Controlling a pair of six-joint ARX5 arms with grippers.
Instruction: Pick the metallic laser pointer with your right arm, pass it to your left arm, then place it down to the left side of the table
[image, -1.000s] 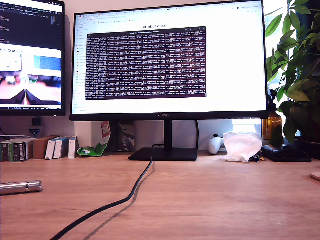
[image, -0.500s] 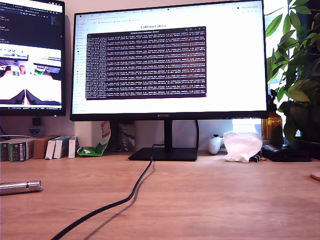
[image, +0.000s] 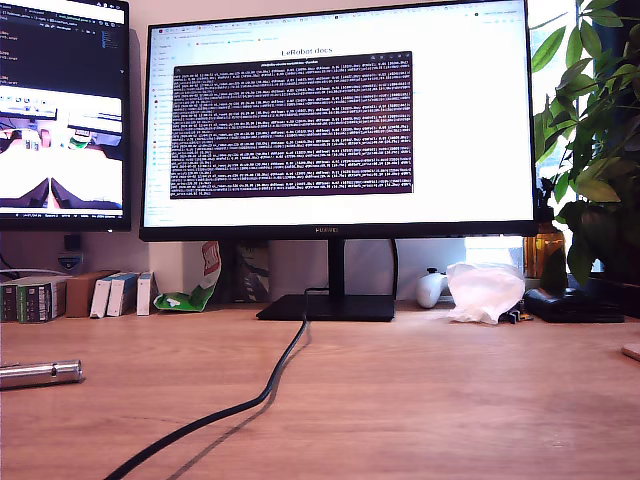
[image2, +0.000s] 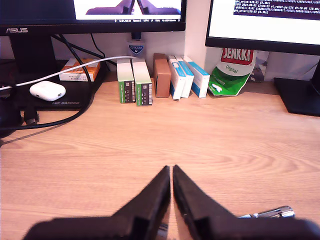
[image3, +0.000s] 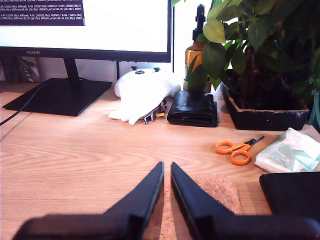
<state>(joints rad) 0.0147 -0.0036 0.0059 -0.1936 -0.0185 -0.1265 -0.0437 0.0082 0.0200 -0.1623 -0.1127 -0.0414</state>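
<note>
Table (image: 420, 390) — wide light-brown wood with visible grain, carrying everything listed. Two monitors stand at its far edge; a black cable (image: 262, 392) runs from the larger monitor's base (image: 326, 307) toward the camera.

Potted plant (image3: 260, 55) — ahead of my second gripper (image3: 167, 172) and off to one side, with a black pouch (image3: 192, 107), crumpled white tissue (image3: 137, 102) and orange scissors (image3: 235, 149) nearer its jaws. A cork mat (image3: 215, 192) lies just beside and under those jaws.

Small boxes (image2: 160, 77) and a green packet (image2: 227, 72) — lined up well ahead of my first gripper (image2: 171, 175), at the foot of the monitors.

My first gripper: jaws nearly pressed together, a thin slit between the tips, nothing held. My second gripper: the same, empty.

Metallic laser pointer (image2: 270, 213) — lying flat on the table, close beside my first gripper's jaws and slightly behind their tips; at the exterior view's left edge (image: 40, 374). It is well apart from my second gripper.

Risks, as judged: the pointer is round and shiny, so a closing pinch off its axis could roll or squirt it away. Jaws this narrow must spread before descending, or they will shove it. The hand-over mid-air is the likeliest point for a drop.
</note>
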